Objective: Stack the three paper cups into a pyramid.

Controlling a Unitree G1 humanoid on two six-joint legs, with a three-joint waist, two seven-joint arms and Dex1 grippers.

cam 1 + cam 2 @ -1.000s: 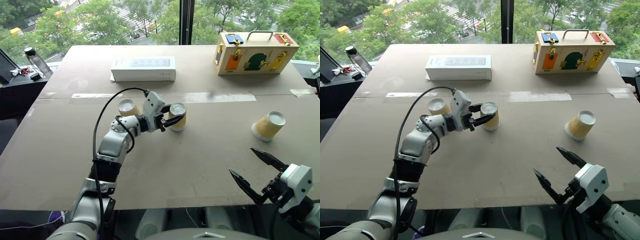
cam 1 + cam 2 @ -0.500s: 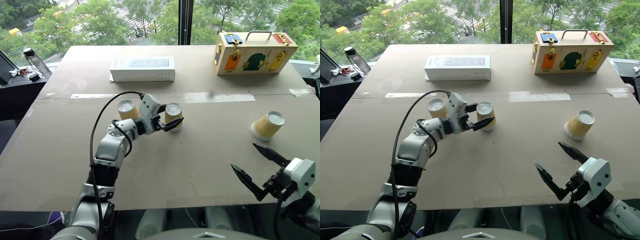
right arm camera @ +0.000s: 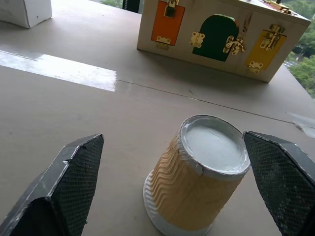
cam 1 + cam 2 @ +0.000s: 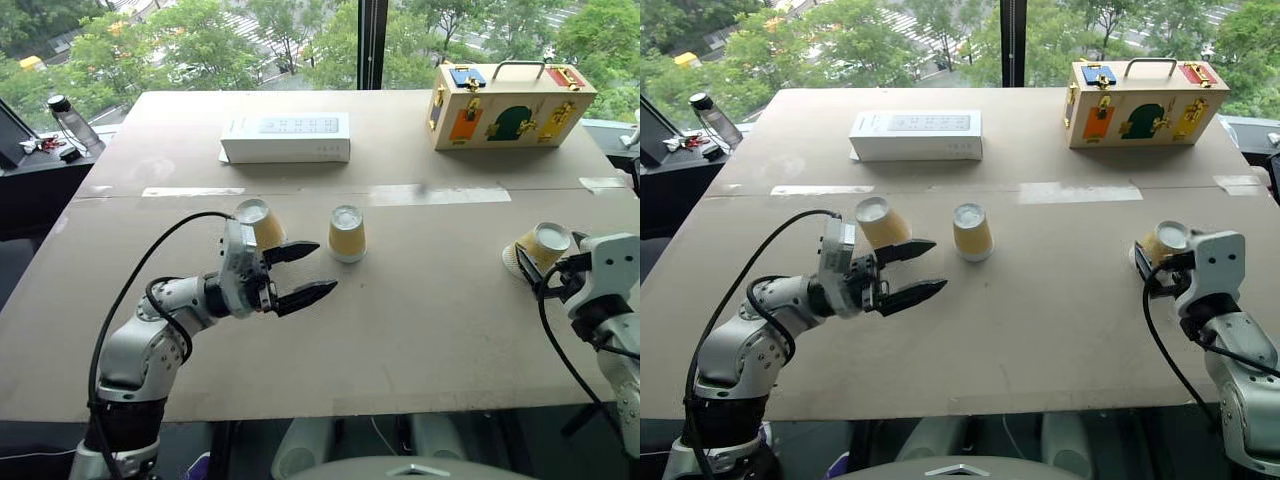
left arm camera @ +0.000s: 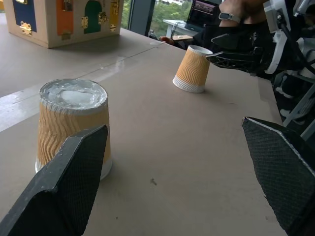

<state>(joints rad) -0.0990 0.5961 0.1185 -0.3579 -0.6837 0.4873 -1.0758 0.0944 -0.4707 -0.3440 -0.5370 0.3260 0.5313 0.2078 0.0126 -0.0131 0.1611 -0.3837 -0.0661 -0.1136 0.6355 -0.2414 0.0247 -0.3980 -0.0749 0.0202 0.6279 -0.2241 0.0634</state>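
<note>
Head views. Tan cardboard-covered table (image 4: 400, 330). Three small tapered paper cups with yellow-tan ribbed sides, all upside down, white bases up: first cup (image 4: 260, 222) left of centre, second cup (image 4: 347, 233) just at its 3 o'clock, third cup (image 4: 541, 249) well apart near the right edge. Left gripper (image 4: 300, 272), black fingers spread, empty, at the second cup's 7 o'clock, apart from it. Right gripper (image 4: 548, 275) at the third cup; fingers hard to make out here. White flat rectangular box (image 4: 286, 137) at 12 o'clock of the first cup; wooden latch box with coloured doors (image 4: 510, 104) far right.

Left wrist view. Fingers (image 5: 69, 187) wide apart; second cup beside one finger, not touched.

Right wrist view. Fingers (image 3: 64, 187) wide apart, flanking the third cup without contact.
</note>
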